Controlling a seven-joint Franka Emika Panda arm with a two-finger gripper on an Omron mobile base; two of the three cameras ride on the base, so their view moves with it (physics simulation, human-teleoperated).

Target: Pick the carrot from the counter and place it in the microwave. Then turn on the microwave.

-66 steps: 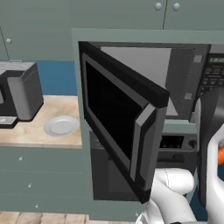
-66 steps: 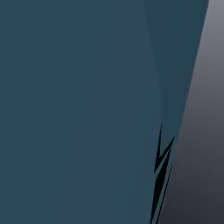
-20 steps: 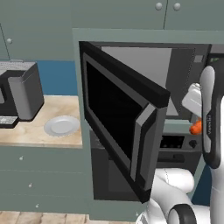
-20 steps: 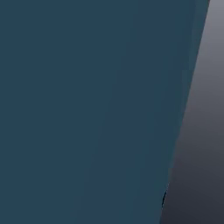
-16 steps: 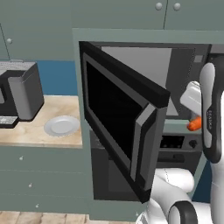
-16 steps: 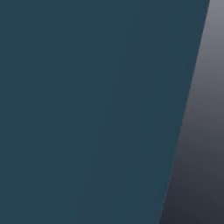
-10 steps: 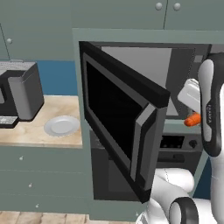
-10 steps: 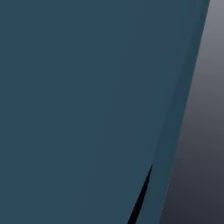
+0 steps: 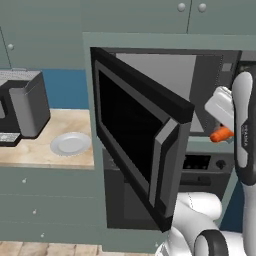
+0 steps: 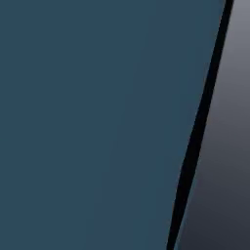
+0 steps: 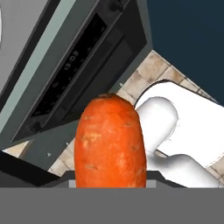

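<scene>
Pincer [image 9: 224, 131] tips hidden behind clamped carrot [image 11: 110, 142], microwave [image 9: 200, 95] keypad cut off.

On the oven [image 11: 65, 83] under the microwave [image 9: 165, 95], the dark display strip carries pale digits at about ten o'clock from the carrot [image 11: 110, 142]; they look like a clock reading, about 13:03. The lettering on the robot's forearm [image 9: 244, 131] is unreadable.

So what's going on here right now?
The end effector is shut on the carrot, holding it up at the front of the microwave, whose door hangs wide open. The carrot is not yet set down inside. A grey plate sits on the counter to the left.
</scene>
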